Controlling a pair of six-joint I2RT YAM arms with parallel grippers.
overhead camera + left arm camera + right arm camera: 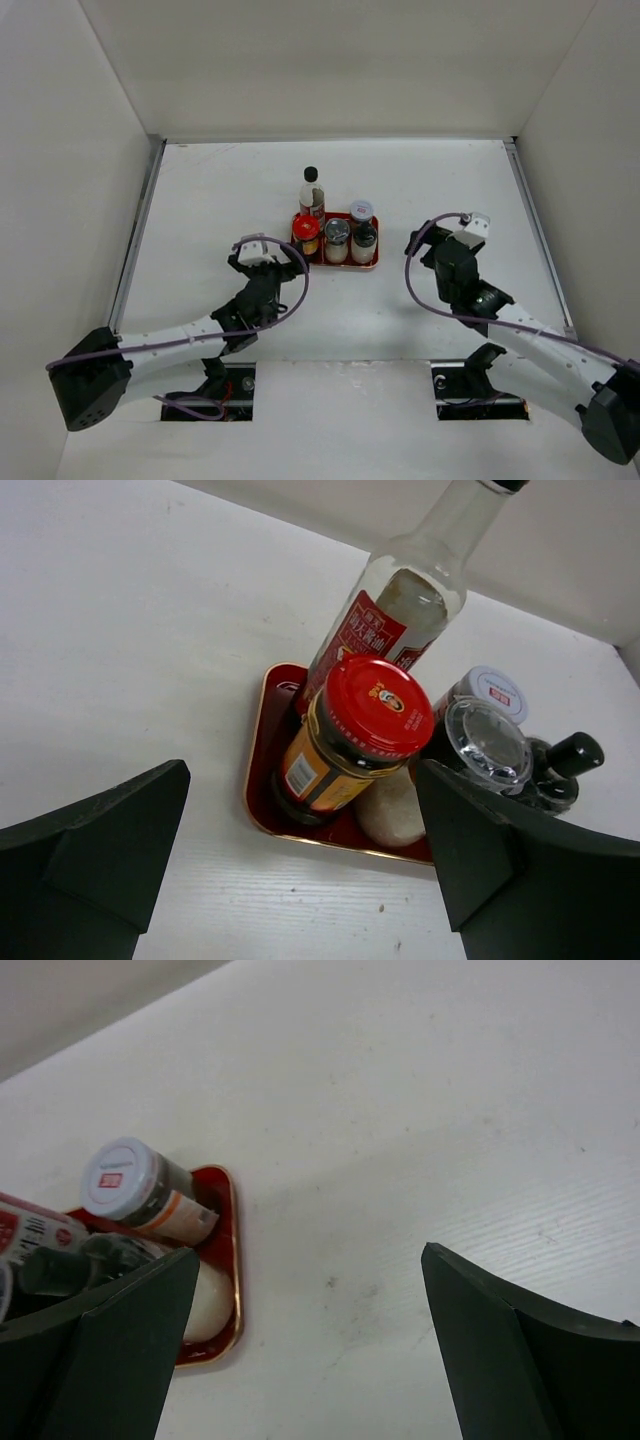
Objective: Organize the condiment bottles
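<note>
The condiment bottles stand together on a red tray [372,262] at mid table. They are a red-capped jar [306,231], a grey-metal-capped shaker [337,237], a squat black-capped one [364,241], a second grey-capped shaker [361,211] and a tall slim black-capped bottle [311,195] at the tray's far left corner. My left gripper [270,260] is open and empty just left of the tray. In the left wrist view the gripper [303,780] faces the red-capped jar [365,730] and the tall bottle [400,610]. My right gripper [430,240] is open and empty to the right of the tray.
The right wrist view shows the tray's right rim [235,1260], a grey-capped shaker [135,1185] and bare white table between the open fingers [480,1340]. White walls close in the table on three sides. Metal rails [135,235] run along the left and right edges.
</note>
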